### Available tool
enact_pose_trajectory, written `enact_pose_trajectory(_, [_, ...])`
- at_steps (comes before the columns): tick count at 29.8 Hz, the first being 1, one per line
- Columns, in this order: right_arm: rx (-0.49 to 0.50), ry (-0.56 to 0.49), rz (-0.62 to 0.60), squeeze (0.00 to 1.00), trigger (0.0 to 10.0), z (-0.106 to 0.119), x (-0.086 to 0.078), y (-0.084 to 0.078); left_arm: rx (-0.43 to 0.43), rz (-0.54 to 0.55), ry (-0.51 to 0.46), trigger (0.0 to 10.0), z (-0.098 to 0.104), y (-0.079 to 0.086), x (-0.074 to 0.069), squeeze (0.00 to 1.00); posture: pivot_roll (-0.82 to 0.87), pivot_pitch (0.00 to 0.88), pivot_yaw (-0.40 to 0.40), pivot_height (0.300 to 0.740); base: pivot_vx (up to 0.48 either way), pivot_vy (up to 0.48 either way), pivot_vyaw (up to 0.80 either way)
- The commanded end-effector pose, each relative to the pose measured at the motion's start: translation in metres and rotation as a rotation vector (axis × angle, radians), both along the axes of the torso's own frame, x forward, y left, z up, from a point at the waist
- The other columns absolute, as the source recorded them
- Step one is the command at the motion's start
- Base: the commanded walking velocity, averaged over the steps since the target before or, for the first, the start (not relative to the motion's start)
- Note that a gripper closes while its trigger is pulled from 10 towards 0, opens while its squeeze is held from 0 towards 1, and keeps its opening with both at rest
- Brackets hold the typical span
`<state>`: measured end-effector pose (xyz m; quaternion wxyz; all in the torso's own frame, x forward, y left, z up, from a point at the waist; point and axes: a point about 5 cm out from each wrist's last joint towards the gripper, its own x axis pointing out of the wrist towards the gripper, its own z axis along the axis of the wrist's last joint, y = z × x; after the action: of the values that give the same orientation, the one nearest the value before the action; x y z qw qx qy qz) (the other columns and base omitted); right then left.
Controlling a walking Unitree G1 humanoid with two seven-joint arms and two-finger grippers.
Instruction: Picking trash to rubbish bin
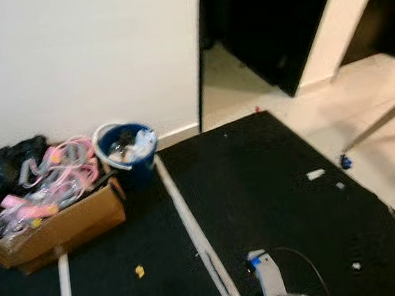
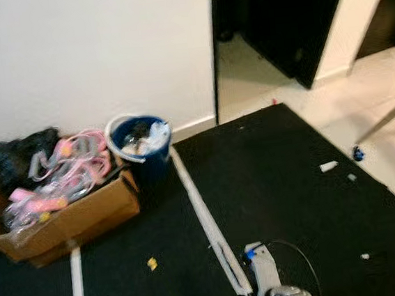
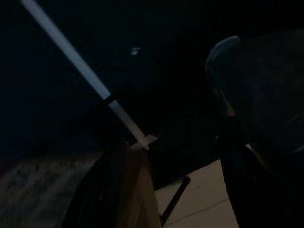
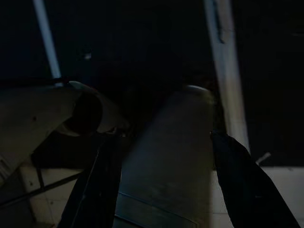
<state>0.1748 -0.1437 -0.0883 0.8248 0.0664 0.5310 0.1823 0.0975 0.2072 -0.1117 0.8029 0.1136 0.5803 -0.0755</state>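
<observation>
The rubbish bin (image 1: 130,159) is a blue bucket with a white rim, standing against the white wall with wrappers inside it. Loose trash lies on the black mat: a yellow scrap (image 1: 139,270), a white scrap (image 1: 315,174) and smaller white bits (image 1: 356,266). My right arm (image 1: 272,284) hangs low at the picture's bottom edge. In the dark right wrist view the right gripper (image 4: 166,137) is open with nothing held. The left gripper (image 3: 168,142) is dim, its two fingers apart and nothing between them.
A cardboard box (image 1: 65,227) full of pink plastic and a black bag stands left of the bin. White strips (image 1: 195,235) run across the mat. An open dark doorway (image 1: 269,22) and pale tiles (image 1: 385,137) lie to the right, with a small blue object (image 1: 345,162) near the mat's edge.
</observation>
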Motion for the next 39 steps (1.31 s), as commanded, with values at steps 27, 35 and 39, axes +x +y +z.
enact_pose_trajectory(27, [-0.001, 0.009, 0.008, 0.00, 10.0, -0.0008, -0.0015, 0.0027, -0.036, -0.072, 0.026, 10.0, -0.0032, -0.0137, -0.0058, 0.00, 0.13, 0.020, -0.031, 0.740, 0.000, 0.000, -0.77])
enact_pose_trajectory(35, [-0.008, 0.011, 0.021, 0.00, 10.0, -0.0010, -0.0020, 0.0025, -0.040, -0.084, 0.013, 10.0, -0.0026, -0.0138, -0.0041, 0.00, 0.13, 0.015, -0.036, 0.740, 0.000, 0.000, -0.77])
enact_pose_trajectory(39, [-0.008, 0.011, 0.024, 0.00, 10.0, -0.0012, -0.0024, 0.0027, -0.046, -0.086, 0.008, 10.0, -0.0025, -0.0145, -0.0035, 0.00, 0.13, 0.011, -0.036, 0.740, 0.000, 0.000, -0.77])
